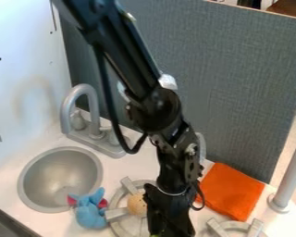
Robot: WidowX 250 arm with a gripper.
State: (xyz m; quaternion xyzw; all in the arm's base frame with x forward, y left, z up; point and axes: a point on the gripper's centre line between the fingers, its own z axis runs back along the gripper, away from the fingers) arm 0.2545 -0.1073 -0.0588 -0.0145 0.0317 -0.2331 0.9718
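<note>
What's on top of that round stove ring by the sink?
A round tan thing sits on the stove ring. The black arm covers the ring's right side in the picture, so anything behind it there is hidden.

White counter (116, 170) with faucet (92, 99), burners (216, 227), orange cloth (232, 191) and blue plush toy (90, 215)

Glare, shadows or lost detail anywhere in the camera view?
Camera view: white wall at left very bright, near washed out; round grey sink bowl softly shaded, no harsh glare; jointed black robot arm has small highlights at its joints; black gripper at the bottom so dark its detail is hard to read.
</note>
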